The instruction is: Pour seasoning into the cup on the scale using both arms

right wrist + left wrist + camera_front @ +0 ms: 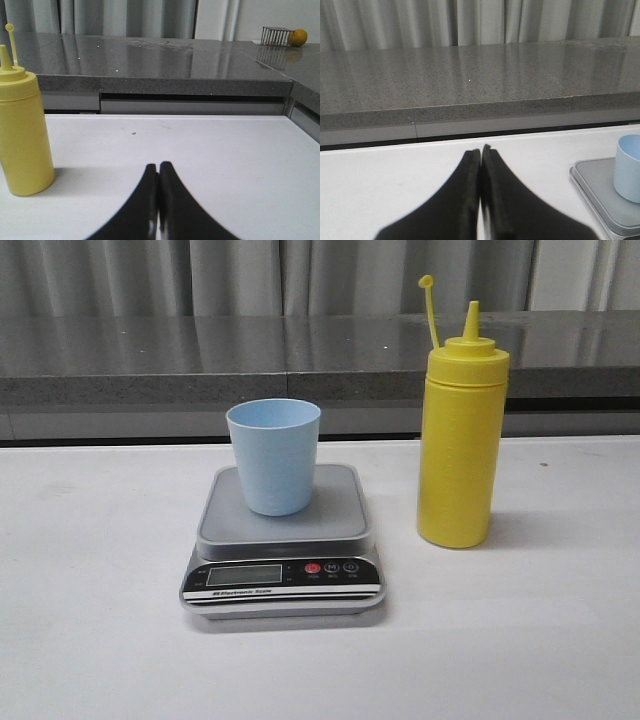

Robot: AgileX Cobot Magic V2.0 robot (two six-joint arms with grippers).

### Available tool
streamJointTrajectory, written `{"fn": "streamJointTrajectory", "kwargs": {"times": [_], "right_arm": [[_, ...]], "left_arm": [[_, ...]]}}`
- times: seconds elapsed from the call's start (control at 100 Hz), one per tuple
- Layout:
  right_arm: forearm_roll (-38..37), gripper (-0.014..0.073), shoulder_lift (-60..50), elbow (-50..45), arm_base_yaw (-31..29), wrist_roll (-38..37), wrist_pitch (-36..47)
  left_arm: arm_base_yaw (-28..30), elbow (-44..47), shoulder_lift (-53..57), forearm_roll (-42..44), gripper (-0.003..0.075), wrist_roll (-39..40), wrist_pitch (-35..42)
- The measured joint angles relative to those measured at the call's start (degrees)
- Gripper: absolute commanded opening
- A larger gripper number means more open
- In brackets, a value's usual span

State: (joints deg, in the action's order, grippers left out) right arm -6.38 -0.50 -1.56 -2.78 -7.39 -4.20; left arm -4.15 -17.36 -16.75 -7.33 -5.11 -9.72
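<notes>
— Starting nearest to us: what do we have on the white table [90, 640]?

— We see the scale [283, 570] closest in the front view, its black-and-silver panel facing us with the display, a red button and two dark buttons beside it. We cannot read any digits on the display.

— And on the grey platform?

— We find the cup [274, 455] standing upright on it, set toward the back, light blue, mouth up. We cannot see its inside.

— Where do we place the seasoning?

— We put the seasoning [461, 435] to the right of the scale, near it but not touching, upright on the table. Its pointed nozzle is bare; the thin tethered cap sticks up beside it.

— What of our arms?

— We see neither arm in the front view. From the left wrist, the left gripper [481, 150] has its two black fingers pressed together with nothing between them, above bare table, and the cup and a corner of the scale sit off to one side, apart from it. From the right wrist, the right gripper [158, 166] is likewise closed on nothing, with the seasoning standing well apart from its tips.

— Farther back?

— We see a grey speckled ledge [200, 350] behind the table, then pale curtains [230, 275]. In the right wrist view, a small wire basket [277, 35] and a yellow-orange round fruit [299, 37] sit far off on that ledge.
</notes>
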Motion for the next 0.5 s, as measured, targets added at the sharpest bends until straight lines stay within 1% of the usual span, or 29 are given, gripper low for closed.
{"fn": "streamJointTrajectory", "kwargs": {"times": [0.5], "right_arm": [[0.0,-0.012,0.0,0.0,0.0,0.0,-0.3]], "left_arm": [[0.0,0.0,0.0,0.0,-0.0018,0.0,0.0]]}}
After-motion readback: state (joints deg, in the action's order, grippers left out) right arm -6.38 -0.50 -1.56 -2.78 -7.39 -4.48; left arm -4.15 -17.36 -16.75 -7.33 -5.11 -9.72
